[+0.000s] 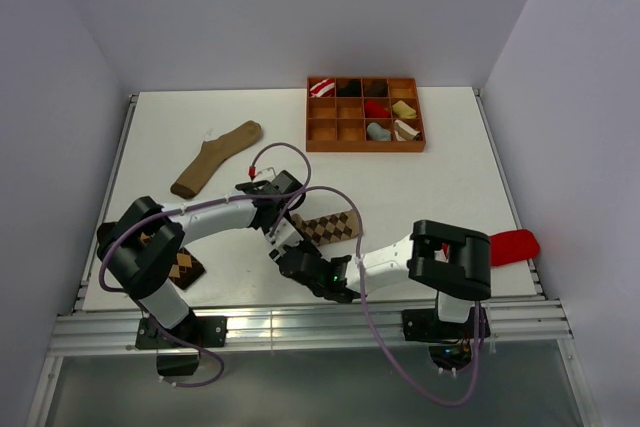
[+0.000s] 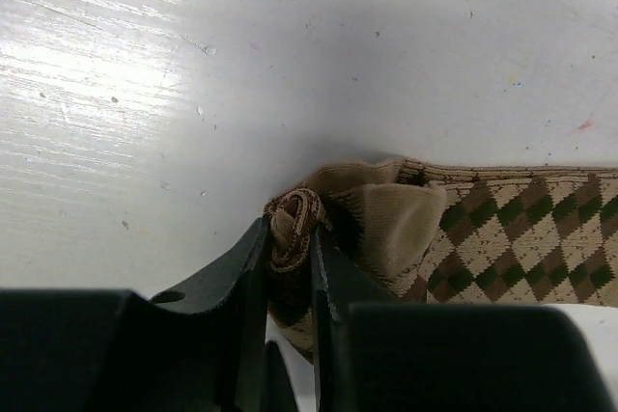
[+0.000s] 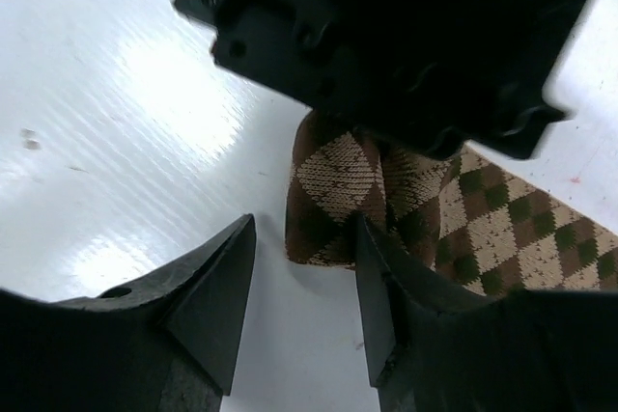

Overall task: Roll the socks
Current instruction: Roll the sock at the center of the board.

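Nearest to you and well to the left of the lighter argyle sock (image 1: 332, 227), the darker argyle sock (image 1: 187, 268) is lying flat on the table (image 1: 440, 187), partly hidden under the left arm.

Just on the near side of the lighter argyle sock's left end, your right gripper (image 3: 304, 231) is hovering low over the table with its jaws standing apart. Bare table is showing between them, and the sock's doubled-over end is sitting just past the fingertips. The right-hand finger is close against the fabric, though I cannot tell whether it is touching. Nothing is clamped there.

At that same left end, your left gripper (image 2: 290, 238) is pinching the sock. Its two fingers are closing tight on a small bunched fold of the tan cuff. The rest of the diamond pattern is stretching away to the right, flat on the table.

Well to the right of the lighter argyle sock, a red fabric item (image 1: 512, 245) is lying at the table's edge. Beyond the sock to the far left, a long tan sock (image 1: 215, 159) is lying slantwise. Farthest off, beyond the sock and a little right, a wooden tray (image 1: 365, 147) is holding rolled fabric pieces in several of its compartments.
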You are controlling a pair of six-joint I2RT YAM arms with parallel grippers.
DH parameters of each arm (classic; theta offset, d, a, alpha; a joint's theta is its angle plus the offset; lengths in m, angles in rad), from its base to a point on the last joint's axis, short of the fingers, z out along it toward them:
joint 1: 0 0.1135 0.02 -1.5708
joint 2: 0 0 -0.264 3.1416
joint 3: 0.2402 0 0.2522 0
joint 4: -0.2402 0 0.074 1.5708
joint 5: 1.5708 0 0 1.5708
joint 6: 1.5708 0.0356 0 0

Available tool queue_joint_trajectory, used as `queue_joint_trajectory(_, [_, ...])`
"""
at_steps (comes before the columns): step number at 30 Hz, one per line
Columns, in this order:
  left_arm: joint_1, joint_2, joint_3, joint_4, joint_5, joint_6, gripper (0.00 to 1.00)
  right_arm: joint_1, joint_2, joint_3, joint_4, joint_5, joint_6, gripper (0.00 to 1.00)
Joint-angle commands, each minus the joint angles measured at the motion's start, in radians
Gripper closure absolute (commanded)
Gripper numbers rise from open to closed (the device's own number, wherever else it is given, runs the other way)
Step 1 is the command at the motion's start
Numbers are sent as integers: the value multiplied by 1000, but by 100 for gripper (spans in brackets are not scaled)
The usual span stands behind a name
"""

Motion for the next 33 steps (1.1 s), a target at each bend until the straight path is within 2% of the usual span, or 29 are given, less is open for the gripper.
queue_joint_trajectory(1, [-19, 22, 18, -42, -8, 10, 93, -4, 56, 64, -20, 49, -16, 51])
queue_joint_trajectory(3, [-19, 25, 15, -50, -9, 2, 93, -4, 64, 64, -26, 54, -2, 57])
queue_joint_trajectory(7, [-9, 17, -18, -44, -8, -21, 93, -7, 81, 67, -51, 51, 11, 88])
queue_joint_trajectory(9, [-2, 1, -72, -24, 3, -42, 93, -12, 81, 60, -63, 37, 32, 100])
queue_joint_trajectory(14, [47, -116, -224, 58, 47, -110, 88, -59, 21, 12, -74, -97, 78, 100])
queue_joint_trajectory(19, [66, -256, -345, 168, 69, -197, 72, -134, -24, 0, -98, -259, 118, 100])
queue_joint_trajectory(23, [64, -318, -385, 255, 86, -257, 56, -183, -48, -12, -109, -401, 138, 100])
queue_joint_trajectory(24, [64, -338, -385, 265, 83, -262, 45, -194, -59, -14, -115, -456, 150, 100])
queue_joint_trajectory(26, [64, -355, -377, 278, 64, -277, 31, -229, -70, -25, -115, -519, 170, 100])
queue_joint_trajectory(29, [66, -388, -359, 277, 31, -288, 26, -295, -82, -37, -117, -642, 219, 100])
queue_joint_trajectory(33, [64, -456, -377, 308, -2, -306, 27, -373, -91, -55, -115, -760, 297, 100])
